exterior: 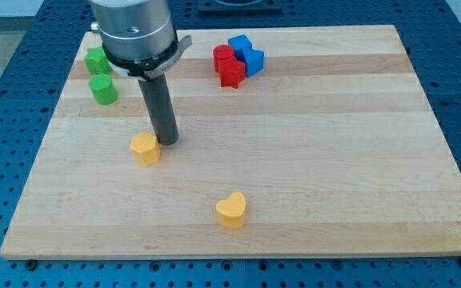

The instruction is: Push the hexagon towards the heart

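A yellow hexagon block [144,148] lies on the wooden board, left of centre. A yellow heart block [232,210] lies lower and to the right of it, near the view's bottom. My tip [169,142] stands on the board just to the right of the hexagon and slightly above it, touching or almost touching its upper right edge. The rod rises from there to the arm's grey end at the view's top left.
Two green blocks [102,88] lie near the board's top left, one [96,59] partly behind the arm. A cluster of two red blocks [229,66] and two blue blocks [246,53] sits at the top centre. The board [334,160] ends on a blue perforated table.
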`<state>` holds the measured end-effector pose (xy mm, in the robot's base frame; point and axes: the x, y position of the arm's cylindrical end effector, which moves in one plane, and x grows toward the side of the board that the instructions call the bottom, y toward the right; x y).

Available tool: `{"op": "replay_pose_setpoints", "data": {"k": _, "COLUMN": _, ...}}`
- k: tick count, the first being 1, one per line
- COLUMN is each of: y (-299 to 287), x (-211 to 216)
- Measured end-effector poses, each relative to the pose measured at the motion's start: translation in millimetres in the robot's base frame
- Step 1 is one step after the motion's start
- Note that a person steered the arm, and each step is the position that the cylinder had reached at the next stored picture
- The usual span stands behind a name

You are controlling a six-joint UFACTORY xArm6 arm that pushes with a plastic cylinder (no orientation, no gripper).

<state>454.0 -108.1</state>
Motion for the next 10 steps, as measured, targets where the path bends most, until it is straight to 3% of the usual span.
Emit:
{"op": "replay_pose_setpoints", "data": {"k": 1, "y": -30, "x": -35}}
{"op": "replay_pose_setpoints", "data": {"k": 2, "y": -69, "x": -45}}
{"op": "replay_pose_setpoints", "data": {"k": 3, "y": -91, "x": -31}}
{"op": "replay_pose_setpoints", "data": {"k": 4, "y": -88, "x": 15}}
{"op": "replay_pose_setpoints", "data": {"k": 5, "y": -49, "x": 47}}
{"op": "replay_pose_setpoints", "data": {"k": 8, "y": -33, "x": 87}}
{"op": "replay_pose_setpoints", "data": {"k": 10, "y": -89, "x": 12}}
